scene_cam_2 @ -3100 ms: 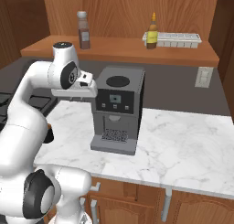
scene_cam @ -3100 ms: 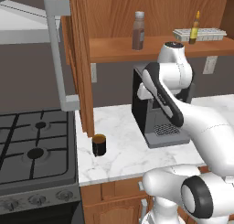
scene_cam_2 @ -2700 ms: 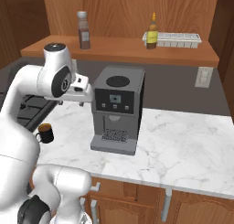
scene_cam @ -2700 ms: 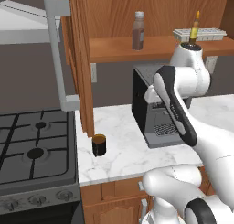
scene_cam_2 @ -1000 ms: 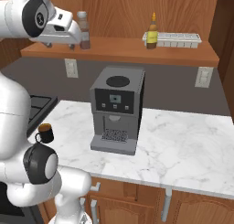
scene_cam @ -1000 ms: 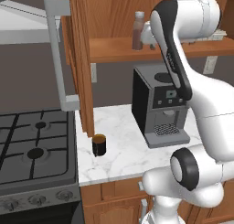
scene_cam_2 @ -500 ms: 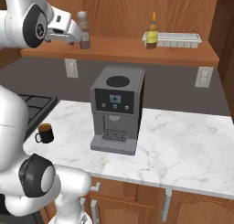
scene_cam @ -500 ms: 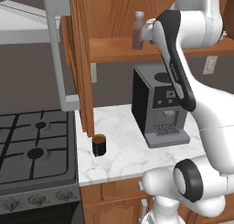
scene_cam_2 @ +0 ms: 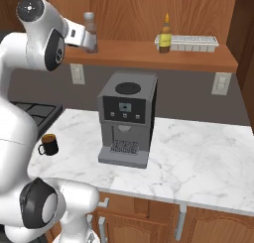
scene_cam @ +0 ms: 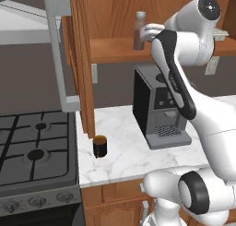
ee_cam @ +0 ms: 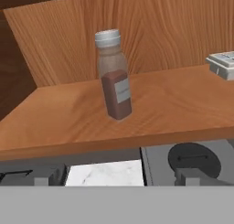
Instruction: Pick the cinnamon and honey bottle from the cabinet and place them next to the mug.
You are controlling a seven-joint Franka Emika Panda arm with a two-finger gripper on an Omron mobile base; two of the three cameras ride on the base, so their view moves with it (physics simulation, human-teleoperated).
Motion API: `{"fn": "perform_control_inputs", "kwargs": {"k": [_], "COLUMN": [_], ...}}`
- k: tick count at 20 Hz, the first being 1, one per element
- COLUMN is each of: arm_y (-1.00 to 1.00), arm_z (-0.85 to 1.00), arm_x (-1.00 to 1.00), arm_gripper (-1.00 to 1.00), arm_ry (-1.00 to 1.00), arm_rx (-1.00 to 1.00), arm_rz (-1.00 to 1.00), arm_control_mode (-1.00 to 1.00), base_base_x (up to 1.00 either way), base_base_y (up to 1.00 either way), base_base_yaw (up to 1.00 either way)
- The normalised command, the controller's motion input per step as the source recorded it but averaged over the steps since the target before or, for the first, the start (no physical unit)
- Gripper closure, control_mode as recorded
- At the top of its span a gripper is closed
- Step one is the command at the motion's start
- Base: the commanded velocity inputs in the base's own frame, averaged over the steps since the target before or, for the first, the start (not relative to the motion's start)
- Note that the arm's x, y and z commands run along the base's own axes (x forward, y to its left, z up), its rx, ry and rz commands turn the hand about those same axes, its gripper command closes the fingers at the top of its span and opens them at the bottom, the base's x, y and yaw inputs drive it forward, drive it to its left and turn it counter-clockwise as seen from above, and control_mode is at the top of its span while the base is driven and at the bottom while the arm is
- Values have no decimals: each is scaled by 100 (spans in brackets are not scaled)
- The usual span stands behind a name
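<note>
Cabinet [ee_cam: 183, 26] shelf | cinnamon [ee_cam: 114, 77] upright mid-board, back from front edge

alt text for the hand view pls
A cinnamon jar with a grey cap stands upright on the wooden cabinet shelf, straight ahead of the camera. A white tray's corner sits at right; the coffee machine top shows below.

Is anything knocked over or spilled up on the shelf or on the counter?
Nothing stands out. The cinnamon and the honey bottle stand upright on the cabinet shelf, and the mug sits upright on the counter. No spills show.
</note>
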Motion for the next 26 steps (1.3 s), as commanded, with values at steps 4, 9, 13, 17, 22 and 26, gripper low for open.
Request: {"fn": "perform_control_inputs", "kwargs": {"k": [4,9,13,17,22,26], "arm_y": [0,1,1,6,11,2], "arm_z": [34,31,17,-2,-21,-34], "arm_x": [14,5,0,0,5,5], "arm_gripper": [-100,-100,-100,-100,-100,-100], "arm_ry": [0,0,0,4,8,0], "arm_rx": [0,0,0,-7,-12,-2], "arm_rz": [5,5,0,0,0,0], "arm_control_mode": [-100,-100,-100,-100,-100,-100], "base_base_x": [0,0,0,0,0,0], "base_base_y": [0,0,0,0,0,0], "base_base_yaw": [0,0,0,0,0,0]}}
